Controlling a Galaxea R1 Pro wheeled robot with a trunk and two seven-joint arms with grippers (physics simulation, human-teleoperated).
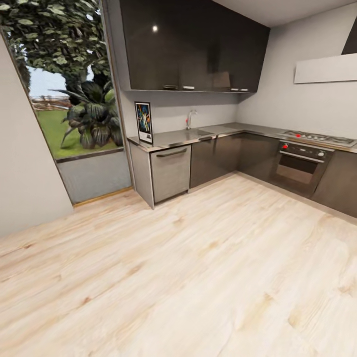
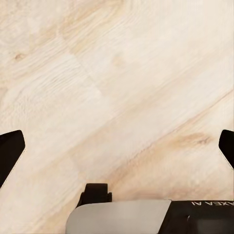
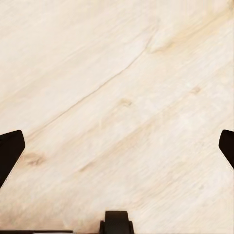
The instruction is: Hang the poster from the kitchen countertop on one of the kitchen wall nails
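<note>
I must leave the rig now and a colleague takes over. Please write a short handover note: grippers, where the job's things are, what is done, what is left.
Left gripper: open, empty, over the pale wooden floor.
Right gripper: open, empty, over the same floor.
The black-framed Star Wars poster stands upright at the left end of the long grey kitchen countertop, left of the chrome tap.
Done: nothing; the poster is untouched.
Left: cross the floor to the countertop, pick up the poster, hang it on a wall nail. I cannot make out a nail from here.

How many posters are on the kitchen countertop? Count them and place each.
1. The poster stands upright at the left end of the kitchen countertop, away from the wall, left of the tap. None other shows.
</note>
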